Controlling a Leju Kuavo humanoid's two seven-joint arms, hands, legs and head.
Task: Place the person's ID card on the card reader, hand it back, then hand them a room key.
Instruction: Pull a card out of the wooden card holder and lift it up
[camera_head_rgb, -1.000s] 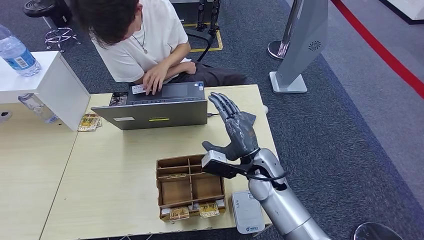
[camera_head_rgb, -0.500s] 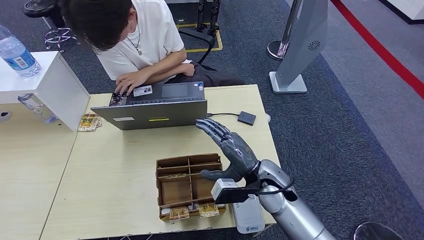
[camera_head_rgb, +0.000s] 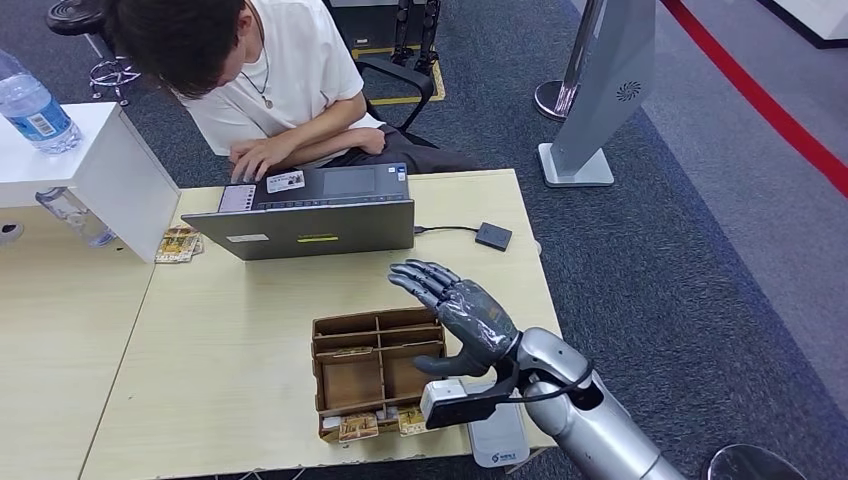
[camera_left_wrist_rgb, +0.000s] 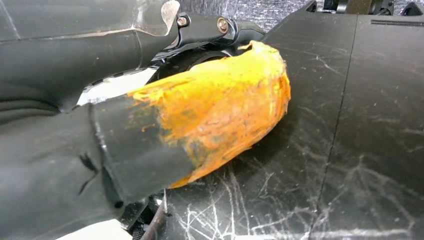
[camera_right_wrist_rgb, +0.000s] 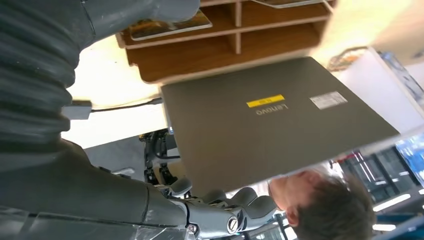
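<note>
The right hand (camera_head_rgb: 462, 310) is held spread and empty above the wooden organizer (camera_head_rgb: 378, 371), while the ID card (camera_head_rgb: 285, 181), judged thin, stiff and slippery, is seen on the far laptop (camera_head_rgb: 315, 210) and is best pinched by its edges.

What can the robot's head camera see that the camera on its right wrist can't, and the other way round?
Head view alone: the white card reader at the table's near edge, the ID card lying on the laptop's keyboard, and a water bottle. Right wrist view alone: the Lenovo name on the laptop lid. Both show the laptop, the wooden organizer, the person and the right hand, open, holding nothing.
</note>
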